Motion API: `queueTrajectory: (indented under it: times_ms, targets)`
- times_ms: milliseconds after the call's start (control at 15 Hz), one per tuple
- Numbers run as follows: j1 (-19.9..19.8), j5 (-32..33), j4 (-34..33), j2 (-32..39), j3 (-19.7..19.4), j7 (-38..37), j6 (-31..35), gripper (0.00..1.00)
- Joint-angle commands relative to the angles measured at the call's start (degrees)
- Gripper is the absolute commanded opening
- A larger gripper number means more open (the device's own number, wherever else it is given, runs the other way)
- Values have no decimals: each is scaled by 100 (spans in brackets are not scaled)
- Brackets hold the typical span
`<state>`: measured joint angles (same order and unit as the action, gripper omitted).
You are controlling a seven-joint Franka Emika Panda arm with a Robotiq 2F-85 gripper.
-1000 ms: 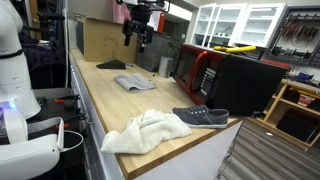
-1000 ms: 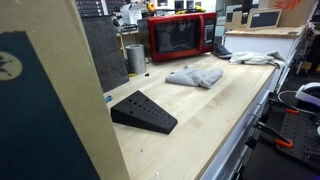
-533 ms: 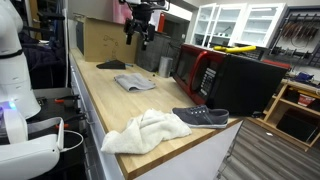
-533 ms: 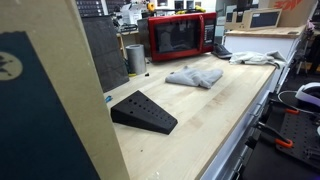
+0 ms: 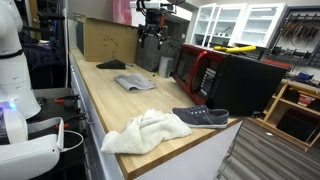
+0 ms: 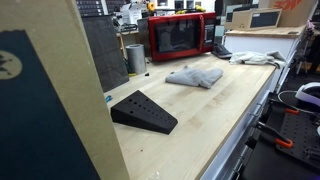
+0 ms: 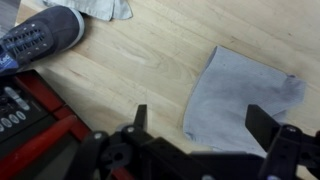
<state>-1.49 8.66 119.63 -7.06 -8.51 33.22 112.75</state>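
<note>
My gripper (image 5: pixel 150 38) hangs high above the wooden table (image 5: pixel 100 100), open and empty. In the wrist view the gripper (image 7: pixel 200 125) has its two dark fingers (image 7: pixel 140 118) spread wide, and a crumpled grey cloth (image 7: pixel 245 100) lies flat on the table far below, between them. The same grey cloth (image 5: pixel 135 82) (image 6: pixel 195 76) appears mid-table in both exterior views. A dark blue shoe (image 7: pixel 40 35) (image 5: pixel 200 117) stands on its sole further along, next to a white towel (image 5: pixel 145 130) (image 7: pixel 105 8).
A red microwave (image 5: pixel 195 70) (image 6: pixel 180 35) stands at the table's back with a metal cup (image 6: pixel 135 58) beside it. A black wedge (image 6: pixel 143 110) (image 5: pixel 112 65) sits on the table. A cardboard box (image 5: pixel 100 40) stands behind, and a white robot body (image 5: pixel 15 70) beside the table.
The gripper has shifted sideways toward the microwave, high above the table, and turned a little. It stays open. The cloth, shoe and towel have not moved.
</note>
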Motion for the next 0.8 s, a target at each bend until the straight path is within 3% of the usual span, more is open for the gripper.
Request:
queueTrajectory:
  times_ms: [0, 267, 733]
  targets:
    - [-88, -3, -147, 154, 113, 6, -8, 100]
    - [-72, 100, -383, 383, 185, -39, 73, 100]
    - [-113, -330, -276, 1020, 346, 103, 993, 100]
